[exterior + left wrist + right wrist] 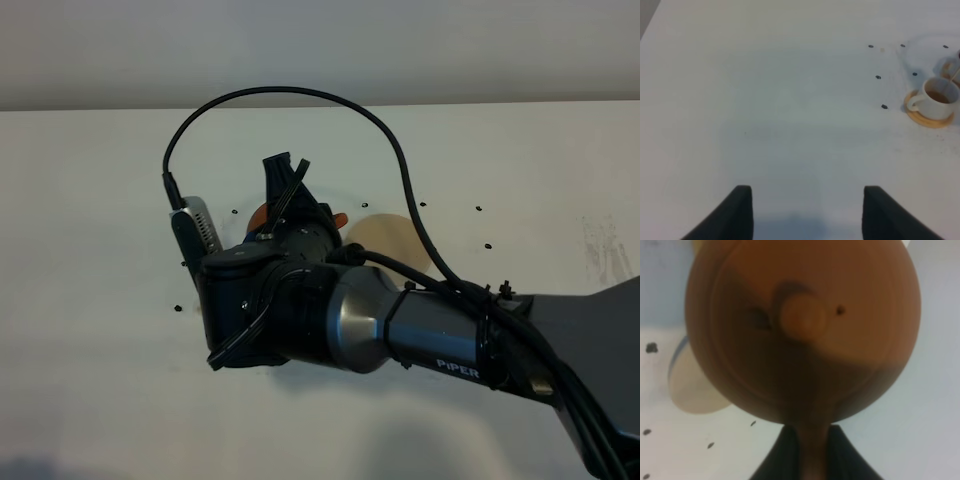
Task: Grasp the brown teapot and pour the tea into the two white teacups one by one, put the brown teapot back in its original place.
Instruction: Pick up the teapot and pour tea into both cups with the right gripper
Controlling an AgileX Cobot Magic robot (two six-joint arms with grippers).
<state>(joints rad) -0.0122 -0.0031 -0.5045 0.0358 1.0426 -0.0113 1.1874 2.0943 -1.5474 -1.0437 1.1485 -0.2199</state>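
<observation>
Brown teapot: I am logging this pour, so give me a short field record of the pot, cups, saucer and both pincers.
brown teapot: off its saucer, held by the handle, lid on
right pincer: shut on the brown teapot's handle
left pincer: open, holding nothing
white teacup: upright on an orange coaster, tea inside
other teacup: cut off at the left wrist view's edge, fill unclear
cream saucer: visible part bare
</observation>
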